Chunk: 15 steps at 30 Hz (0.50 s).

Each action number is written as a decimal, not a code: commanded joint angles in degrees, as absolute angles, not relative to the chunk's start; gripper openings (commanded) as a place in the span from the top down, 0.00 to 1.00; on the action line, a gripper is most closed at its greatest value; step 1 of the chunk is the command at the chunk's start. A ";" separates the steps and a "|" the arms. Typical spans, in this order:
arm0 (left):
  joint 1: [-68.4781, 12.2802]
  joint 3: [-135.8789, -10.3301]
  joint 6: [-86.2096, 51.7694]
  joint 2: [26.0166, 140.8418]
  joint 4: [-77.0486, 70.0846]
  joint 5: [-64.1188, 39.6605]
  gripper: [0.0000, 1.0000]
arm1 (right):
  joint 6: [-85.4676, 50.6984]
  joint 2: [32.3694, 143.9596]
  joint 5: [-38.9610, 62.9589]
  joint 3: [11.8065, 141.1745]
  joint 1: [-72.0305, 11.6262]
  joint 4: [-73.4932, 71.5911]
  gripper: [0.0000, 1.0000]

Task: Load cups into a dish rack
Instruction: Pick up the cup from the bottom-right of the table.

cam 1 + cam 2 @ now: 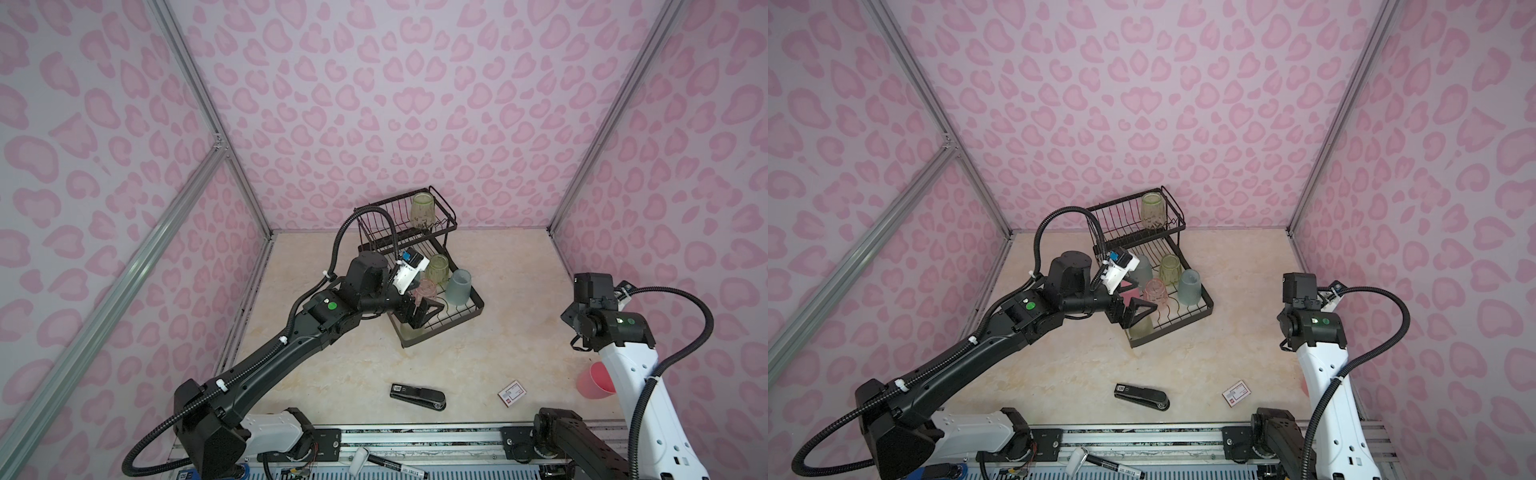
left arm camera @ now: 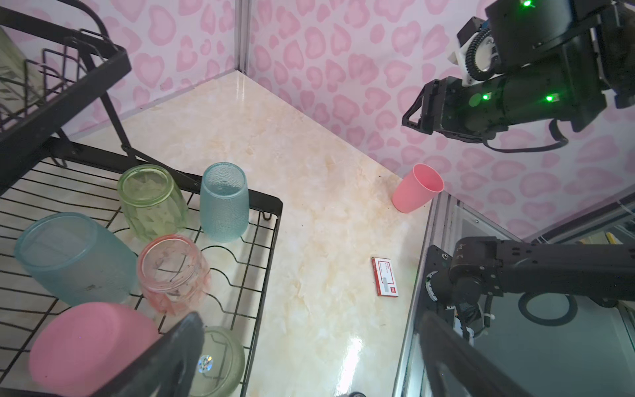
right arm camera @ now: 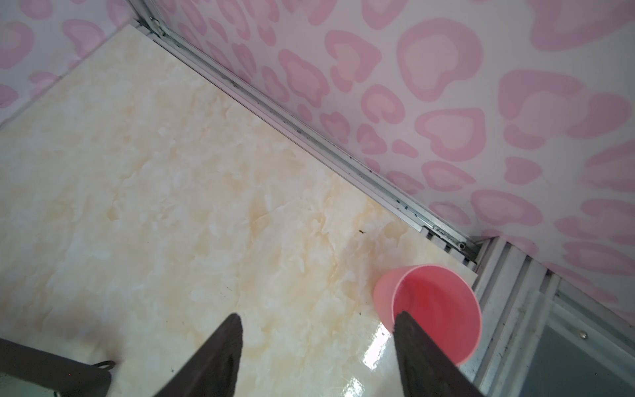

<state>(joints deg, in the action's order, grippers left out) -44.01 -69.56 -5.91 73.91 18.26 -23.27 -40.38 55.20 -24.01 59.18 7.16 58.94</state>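
L gripper (image 2: 311, 323) is hanging jaws wide, empty, over dish rack (image 2: 261, 201) lower tray. Cups (image 2: 223, 202) are sitting in both tiers. R gripper (image 3: 319, 330) is hovering jaws apart, empty, over table (image 1: 374, 365), just beside opaque pink cup (image 3: 436, 306), mouth up.

Soft, even light; both top views darken at the corners and bend the wall frames (image 1: 218, 139). Glare patches shine on the table (image 3: 374, 343) in wrist views, where fingers (image 3: 213, 357) blur
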 commanded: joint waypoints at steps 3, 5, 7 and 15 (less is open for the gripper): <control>-46.93 -69.36 -3.53 75.47 19.38 -19.73 0.00 | -44.36 55.54 -24.36 58.32 10.26 62.72 0.32; -47.86 -69.73 -3.42 75.95 19.69 -19.82 0.00 | -45.13 55.47 -25.80 57.59 11.04 63.86 0.32; -48.20 -69.91 -3.86 76.56 19.76 -20.44 0.00 | -45.18 55.46 -25.02 56.37 12.84 64.01 0.32; -48.34 -70.49 -4.66 78.13 19.79 -22.14 0.00 | -42.82 54.49 -18.36 50.66 21.11 60.05 0.35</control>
<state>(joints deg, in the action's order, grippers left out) -48.29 -69.67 -4.56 77.69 20.34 -21.19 -43.31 54.59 -20.91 51.20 20.10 61.78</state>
